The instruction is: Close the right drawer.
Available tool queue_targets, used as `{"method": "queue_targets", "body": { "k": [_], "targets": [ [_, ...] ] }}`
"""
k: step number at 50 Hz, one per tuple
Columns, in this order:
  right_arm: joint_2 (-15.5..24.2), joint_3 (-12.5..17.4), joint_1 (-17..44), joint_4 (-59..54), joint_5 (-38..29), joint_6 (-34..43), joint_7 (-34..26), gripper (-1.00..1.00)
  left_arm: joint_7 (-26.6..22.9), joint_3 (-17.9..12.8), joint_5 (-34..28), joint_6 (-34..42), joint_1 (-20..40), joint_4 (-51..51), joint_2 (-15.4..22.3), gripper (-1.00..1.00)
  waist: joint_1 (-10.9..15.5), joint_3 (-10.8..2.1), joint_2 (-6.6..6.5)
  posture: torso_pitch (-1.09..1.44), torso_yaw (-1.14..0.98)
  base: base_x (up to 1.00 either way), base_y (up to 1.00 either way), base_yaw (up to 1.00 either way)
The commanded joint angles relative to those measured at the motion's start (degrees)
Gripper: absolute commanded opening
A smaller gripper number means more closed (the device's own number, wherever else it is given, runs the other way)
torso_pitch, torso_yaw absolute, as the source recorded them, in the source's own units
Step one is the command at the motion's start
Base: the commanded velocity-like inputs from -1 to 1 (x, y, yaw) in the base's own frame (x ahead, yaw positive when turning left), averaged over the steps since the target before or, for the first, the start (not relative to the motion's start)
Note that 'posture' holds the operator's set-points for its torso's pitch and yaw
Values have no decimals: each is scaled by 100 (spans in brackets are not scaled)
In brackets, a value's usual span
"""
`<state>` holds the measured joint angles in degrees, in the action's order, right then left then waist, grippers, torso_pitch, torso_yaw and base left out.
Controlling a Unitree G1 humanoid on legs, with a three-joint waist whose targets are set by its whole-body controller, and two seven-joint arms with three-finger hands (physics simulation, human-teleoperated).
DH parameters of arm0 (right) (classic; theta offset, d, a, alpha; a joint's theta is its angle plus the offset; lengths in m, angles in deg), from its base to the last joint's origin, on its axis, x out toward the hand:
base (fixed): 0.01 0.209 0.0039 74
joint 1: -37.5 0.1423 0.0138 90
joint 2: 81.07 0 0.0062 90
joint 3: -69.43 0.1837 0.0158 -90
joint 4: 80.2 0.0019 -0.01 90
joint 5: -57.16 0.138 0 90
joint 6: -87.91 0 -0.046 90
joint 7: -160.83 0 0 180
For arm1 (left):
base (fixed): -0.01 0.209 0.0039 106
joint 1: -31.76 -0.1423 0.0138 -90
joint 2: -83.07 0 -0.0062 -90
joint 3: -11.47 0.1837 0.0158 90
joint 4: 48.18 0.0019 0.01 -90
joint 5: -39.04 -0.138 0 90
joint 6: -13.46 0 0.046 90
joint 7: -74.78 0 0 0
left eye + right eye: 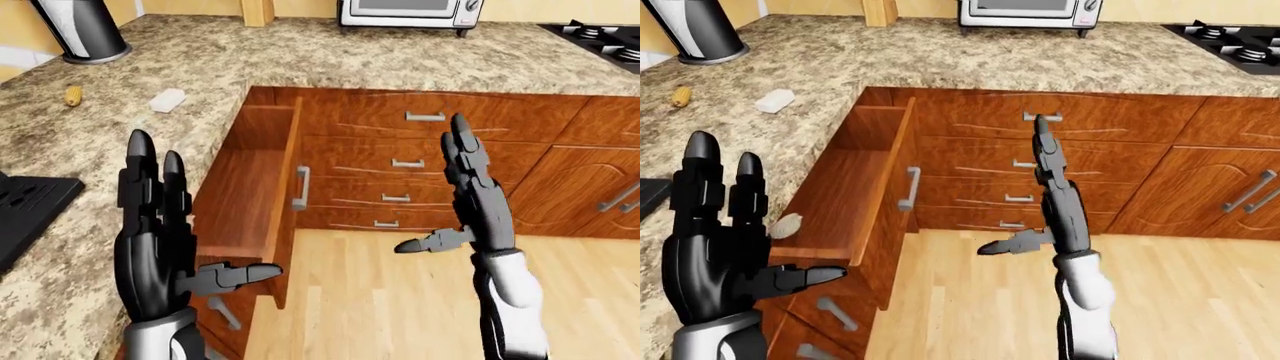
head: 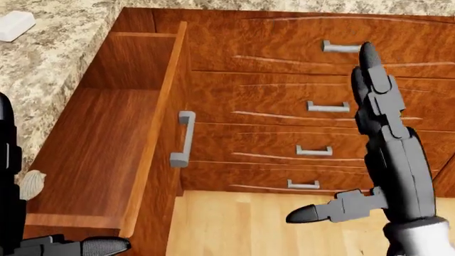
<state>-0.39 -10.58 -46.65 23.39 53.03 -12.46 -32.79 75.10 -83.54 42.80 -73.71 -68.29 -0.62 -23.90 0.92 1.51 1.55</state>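
Open drawer (image 1: 262, 187): under the counter (image 1: 330, 60) corner, pulled out toward the right, left of the stack of shut drawers (image 1: 420, 169). Drawer handle (image 1: 300, 187): on its right-facing front. Cabinet door (image 1: 585, 191): right of the stack. Toaster oven (image 1: 410, 11): far on counter, above the stack. Cooktop (image 1: 600, 37): far right. Cylindrical vessel (image 1: 85, 30): far left on counter. Small block (image 1: 167, 99): on counter, left of drawer; small item (image 1: 73, 94) further left. Left hand (image 1: 160, 232): near, left of drawer front, fingers spread. Right hand (image 1: 470, 195): raised before the stack, fingers together, clear of both.
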Motion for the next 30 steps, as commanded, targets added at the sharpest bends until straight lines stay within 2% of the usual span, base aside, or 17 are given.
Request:
{"method": "queue_targets", "body": {
  "k": [1, 5, 8, 9, 10, 12, 13, 14, 17, 30],
  "targets": [
    [-31, 175, -177, 651, 218, -201, 282, 100, -9, 10, 5, -147, 69, -213, 9, 100, 6, -97, 5, 0, 0, 0, 0, 0],
    [-242, 498, -951, 754, 374, -751, 485, 100, -17, 41, -13, -181, 40, -202, 2, 100, -7, -78, -22, 0, 0, 0, 0, 0],
    [-305, 822, -1015, 596, 528, -955, 820, 100, -18, 84, -50, -217, 8, -192, -2, 100, -37, -89, -30, 0, 0, 0, 0, 0],
    [-277, 1064, -917, 346, 558, -1069, 1135, 100, -16, 94, -56, -223, 5, -186, -2, 100, -48, -93, -32, 0, 0, 0, 0, 0],
    [-233, 1147, -892, 315, 860, -968, 1198, 100, -16, 101, -61, -228, 1, -185, -1, 100, -56, -93, -37, 0, 0, 0, 0, 0],
    [-96, 1567, -823, 78, 1363, -889, 1543, 100, -13, 139, -95, -265, -22, -166, -5, 100, -65, -107, -34, 0, 0, 0, 0, 0],
    [-52, 1621, -831, 34, 1444, -883, 1614, 100, -12, 146, -97, -268, -25, -165, -3, 100, -65, -110, -32, 0, 0, 0, 0, 0],
    [-8, 1797, -835, 15, 1977, -701, 1659, 100, -10, 152, -102, -273, -24, -150, -3, 100, -60, -107, -27, 0, 0, 0, 0, 0],
    [124, 2073, -892, -149, 2247, -773, 1791, 100, -3, 158, -104, -276, -30, -156, -1, 100, -58, -106, -16, 0, 0, 0, 0, 0],
    [102, 2016, -912, -82, 2115, -843, 1880, 100, -7, 190, -163, -301, -8, -105, 9, 100, -63, -120, -13, 0, 0, 0, 0, 0]
  ]
}}
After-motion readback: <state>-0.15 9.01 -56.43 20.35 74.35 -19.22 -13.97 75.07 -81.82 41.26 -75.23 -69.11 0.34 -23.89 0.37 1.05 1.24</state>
